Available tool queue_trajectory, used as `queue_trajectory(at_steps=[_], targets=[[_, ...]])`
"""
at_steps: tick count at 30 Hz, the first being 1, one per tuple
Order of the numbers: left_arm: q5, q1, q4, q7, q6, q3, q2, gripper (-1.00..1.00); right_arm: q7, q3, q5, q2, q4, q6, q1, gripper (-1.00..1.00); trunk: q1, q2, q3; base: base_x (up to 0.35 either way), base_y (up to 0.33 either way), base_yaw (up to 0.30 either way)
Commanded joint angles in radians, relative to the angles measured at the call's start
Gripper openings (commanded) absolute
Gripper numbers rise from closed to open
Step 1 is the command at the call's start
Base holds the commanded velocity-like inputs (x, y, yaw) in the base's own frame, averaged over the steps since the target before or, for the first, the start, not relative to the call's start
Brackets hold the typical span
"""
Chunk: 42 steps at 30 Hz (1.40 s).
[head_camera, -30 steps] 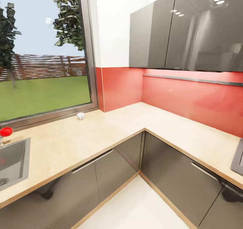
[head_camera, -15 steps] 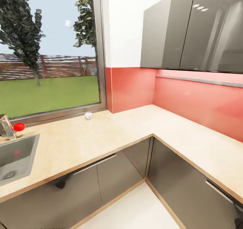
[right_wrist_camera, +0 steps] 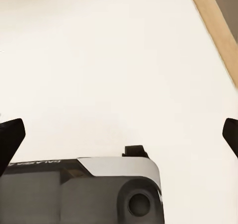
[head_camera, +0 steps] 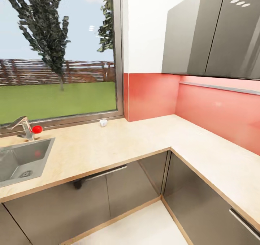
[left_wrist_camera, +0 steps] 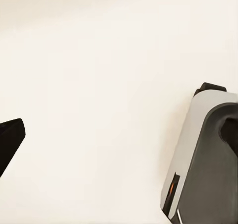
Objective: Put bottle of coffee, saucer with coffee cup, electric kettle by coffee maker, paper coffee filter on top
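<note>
Light wood kitchen countertop (head_camera: 119,147) bearing coffee cup (head_camera: 103,123) by window, well apart from both claws; right gripper (right_wrist_camera: 119,135) spread, left undeterminable; risk: overshooting tiny cup while driving

An L-shaped kitchen countertop (head_camera: 119,145) runs under a window (head_camera: 57,53) at the left and turns along the right-hand wall. A sink (head_camera: 21,160) is set into its left end, with a tap (head_camera: 25,127) behind it. The coffee cup (head_camera: 103,123) stands at the counter's back edge, near the inner corner.
</note>
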Motion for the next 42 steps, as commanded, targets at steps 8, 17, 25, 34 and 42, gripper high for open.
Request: queue_trajectory(at_steps=[8, 17, 25, 34, 42], targets=[[0.009, 0.000, -0.002, 0.000, -0.001, 0.003, 0.000, 1.00, -0.003, 0.009, -0.007, 0.000, 0.000, -0.002, -0.001, 1.00, 0.000, -0.001, 0.003, 0.000, -0.008, 0.272], [0.009, 0.001, -0.002, 0.000, 0.000, 0.003, 0.000, 1.00, -0.003, 0.009, -0.007, 0.001, 0.000, -0.002, -0.001, 1.00, 0.000, -0.001, 0.010, 0.000, 0.000, 0.266], [0.035, 0.001, -0.001, 0.000, 0.000, 0.003, 0.000, 1.00, -0.003, 0.009, -0.007, 0.000, 0.000, -0.002, -0.001, 1.00, 0.000, -0.001, 0.016, 0.061, -0.056, 0.262], [0.037, 0.001, 0.009, 0.000, -0.001, 0.003, 0.000, 1.00, -0.003, 0.009, -0.007, 0.000, 0.000, -0.002, -0.001, 1.00, 0.000, -0.001, 0.024, 0.122, -0.110, 0.262], [0.037, 0.001, 0.012, 0.000, -0.001, 0.003, 0.000, 1.00, -0.002, 0.010, -0.006, 0.003, 0.000, -0.001, -0.001, 1.00, 0.000, -0.001, 0.031, 0.007, -0.005, 0.261]])
